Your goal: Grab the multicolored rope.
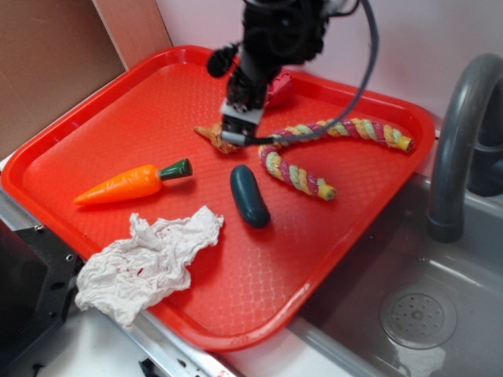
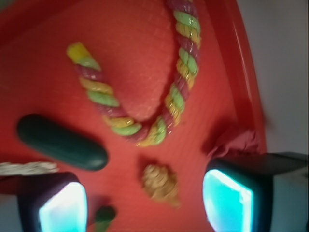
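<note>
— Starting with the exterior view: what is seen on the red tray?
— The multicolored rope is laid in a curve across the far right part of the tray. A dark green cucumber is placed just beside its near end, a carrot is set further left, and a white rag is draped over the front rim. The gripper is held low, just left of the rope's bend, over a small tan object.
— And the wrist view?
— The rope is seen bent in a U ahead of the fingers, apart from them. The jaws are spread wide and nothing is held. The tan object is found between them, the cucumber to the left, and a small red cloth wad by the right finger.
</note>
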`<state>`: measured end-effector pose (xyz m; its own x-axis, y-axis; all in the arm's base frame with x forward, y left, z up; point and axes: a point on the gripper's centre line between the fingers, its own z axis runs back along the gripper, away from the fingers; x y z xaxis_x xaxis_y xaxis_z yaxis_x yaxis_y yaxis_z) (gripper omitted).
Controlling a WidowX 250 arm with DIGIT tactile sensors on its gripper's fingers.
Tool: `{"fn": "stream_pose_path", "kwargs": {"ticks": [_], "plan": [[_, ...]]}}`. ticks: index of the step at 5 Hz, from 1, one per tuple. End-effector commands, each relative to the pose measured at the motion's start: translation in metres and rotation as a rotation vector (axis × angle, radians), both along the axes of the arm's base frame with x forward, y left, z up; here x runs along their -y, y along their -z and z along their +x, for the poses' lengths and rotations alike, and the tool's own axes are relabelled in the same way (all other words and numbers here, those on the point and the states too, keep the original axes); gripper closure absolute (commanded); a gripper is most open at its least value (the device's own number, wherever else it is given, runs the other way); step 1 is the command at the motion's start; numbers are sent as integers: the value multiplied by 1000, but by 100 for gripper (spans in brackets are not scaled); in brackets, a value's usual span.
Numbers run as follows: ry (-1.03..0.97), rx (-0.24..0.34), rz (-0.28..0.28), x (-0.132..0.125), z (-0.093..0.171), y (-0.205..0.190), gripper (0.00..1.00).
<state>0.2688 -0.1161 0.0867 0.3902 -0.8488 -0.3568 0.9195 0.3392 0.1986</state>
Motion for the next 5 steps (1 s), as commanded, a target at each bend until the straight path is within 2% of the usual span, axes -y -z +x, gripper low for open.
{"fn": "stream_pose_path", "kwargs": {"ticks": [1,2,3,4,5], "plan": [[155,-70,-41,20,-3,42,0],[209,-178,-76,25,-9,57,0],[250,-258,-128,28,-20,54,0],[231,-202,-101,33,-17,64,0],[150,-107,-157,23,-12,62,100]]}}
